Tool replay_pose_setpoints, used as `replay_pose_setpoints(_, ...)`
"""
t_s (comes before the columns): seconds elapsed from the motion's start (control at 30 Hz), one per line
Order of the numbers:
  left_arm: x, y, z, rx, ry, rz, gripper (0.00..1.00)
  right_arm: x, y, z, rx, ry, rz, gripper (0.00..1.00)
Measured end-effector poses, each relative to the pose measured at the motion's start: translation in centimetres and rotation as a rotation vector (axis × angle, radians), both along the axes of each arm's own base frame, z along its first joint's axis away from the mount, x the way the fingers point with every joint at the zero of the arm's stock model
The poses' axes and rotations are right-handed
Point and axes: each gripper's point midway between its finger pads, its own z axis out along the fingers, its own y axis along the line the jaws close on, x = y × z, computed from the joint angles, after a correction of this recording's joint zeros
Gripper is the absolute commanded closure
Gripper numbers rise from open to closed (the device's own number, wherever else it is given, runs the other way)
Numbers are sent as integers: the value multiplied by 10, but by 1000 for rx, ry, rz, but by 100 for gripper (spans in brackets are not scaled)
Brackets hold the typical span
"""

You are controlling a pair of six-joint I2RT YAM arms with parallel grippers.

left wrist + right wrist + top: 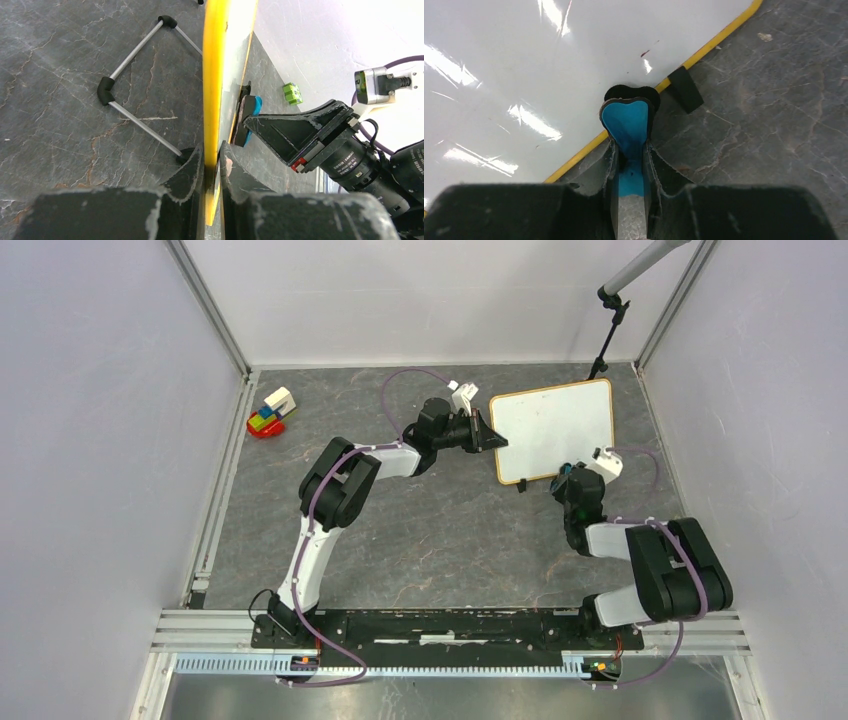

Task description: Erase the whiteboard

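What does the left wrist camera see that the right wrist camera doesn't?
Only the left wrist view: the left gripper clamped on the whiteboard edge, the wire stand behind it, and a small green block. Only the right wrist view: the board's glossy white face with one tiny red mark. Both: the yellow-edged whiteboard, the blue eraser pinched in the right gripper at the board, and the grey table.
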Motion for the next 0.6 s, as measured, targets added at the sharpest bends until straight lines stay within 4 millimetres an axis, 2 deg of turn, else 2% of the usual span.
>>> replay_pose_setpoints(0.07, 0, 0, 0, -1, 0, -3, 98, -5, -9, -2, -14, 7, -28, 100)
replay_pose_setpoints(0.13, 0, 0, 0, -1, 0, -3, 98, -4, -8, 6, -27, -15, -16, 100)
replay_pose_setpoints(0.23, 0, 0, 0, -1, 0, -4, 98, 0, 1, 33, -44, -96, 23, 100)
replay_pose_setpoints(0.33, -1, 0, 1, -2, -1, -6, 98, 5, 20, 53, -50, -163, 80, 100)
replay_pose_setpoints(0.43, -1, 0, 1, -3, -2, -8, 98, 18, 35, 62, -42, -184, 115, 100)
replay_pose_setpoints(0.6, -1, 0, 1, -3, -1, -8, 98, 46, 41, 76, -38, -210, 104, 100)
